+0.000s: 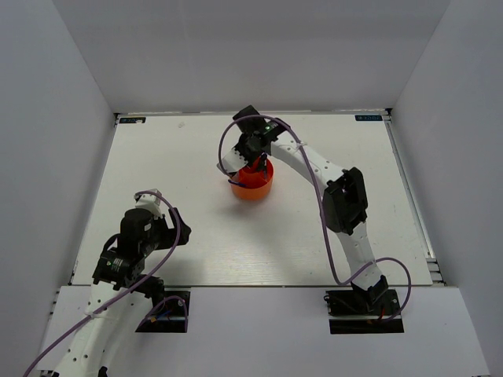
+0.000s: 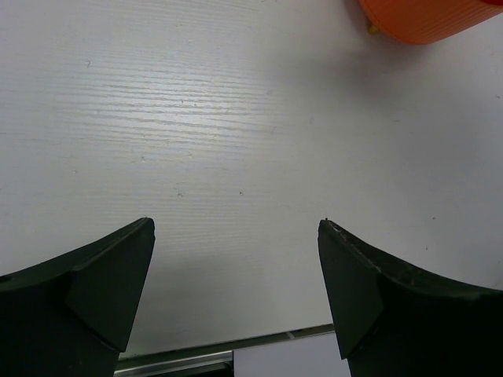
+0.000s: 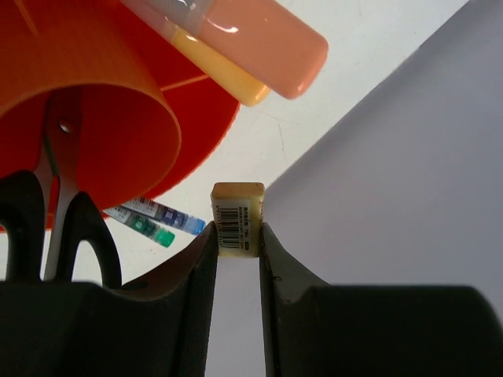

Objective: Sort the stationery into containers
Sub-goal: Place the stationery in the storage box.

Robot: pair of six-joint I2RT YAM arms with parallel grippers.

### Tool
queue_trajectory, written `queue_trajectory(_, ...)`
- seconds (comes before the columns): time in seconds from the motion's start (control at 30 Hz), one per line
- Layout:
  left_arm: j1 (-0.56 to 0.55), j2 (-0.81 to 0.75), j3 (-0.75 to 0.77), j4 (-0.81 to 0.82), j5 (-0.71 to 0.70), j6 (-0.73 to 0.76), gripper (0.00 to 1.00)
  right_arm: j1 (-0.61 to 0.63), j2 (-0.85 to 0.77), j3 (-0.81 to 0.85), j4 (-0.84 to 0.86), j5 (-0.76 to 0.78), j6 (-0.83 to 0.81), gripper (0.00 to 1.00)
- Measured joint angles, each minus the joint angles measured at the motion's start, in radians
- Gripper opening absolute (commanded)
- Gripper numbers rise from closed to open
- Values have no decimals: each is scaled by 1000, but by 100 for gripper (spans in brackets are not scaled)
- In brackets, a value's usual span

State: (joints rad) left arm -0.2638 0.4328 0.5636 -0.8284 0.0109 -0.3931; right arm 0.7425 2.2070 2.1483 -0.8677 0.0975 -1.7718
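right gripper (image 3: pixel 237 239): clamped on small beige eraser block with barcode label (image 3: pixel 238 206), by 12 o'clock rim of round orange plastic tub (image 1: pixel 251 191) | tub inside: hidden under arm from above | black-handled silver scissors (image 3: pixel 56 181): in tub, partly cut off | left gripper (image 2: pixel 236 228): jaws wide apart, empty, at tub's 8 o'clock over white table (image 2: pixel 196 118)

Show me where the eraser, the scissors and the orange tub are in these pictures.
eraser (image 3: pixel 238 216), right wrist view, on its barcode label.
scissors (image 3: pixel 59 184), right wrist view, on the silver part below the pivot.
orange tub (image 1: pixel 253 191), top external view, on its near outer wall.
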Motion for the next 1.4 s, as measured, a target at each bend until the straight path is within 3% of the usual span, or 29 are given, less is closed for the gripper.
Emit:
queue_trajectory(0.53,0,0,-1,2,0,0,96,6,24,-13,-37,-35,-39,0)
queue_trajectory(0.87,0,0,-1,2,0,0,96,7,24,-17,-43,-39,-47,18)
queue_trajectory(1.4,0,0,-1,2,-1,0,96,10,24,-18,-43,-41,-60,25)
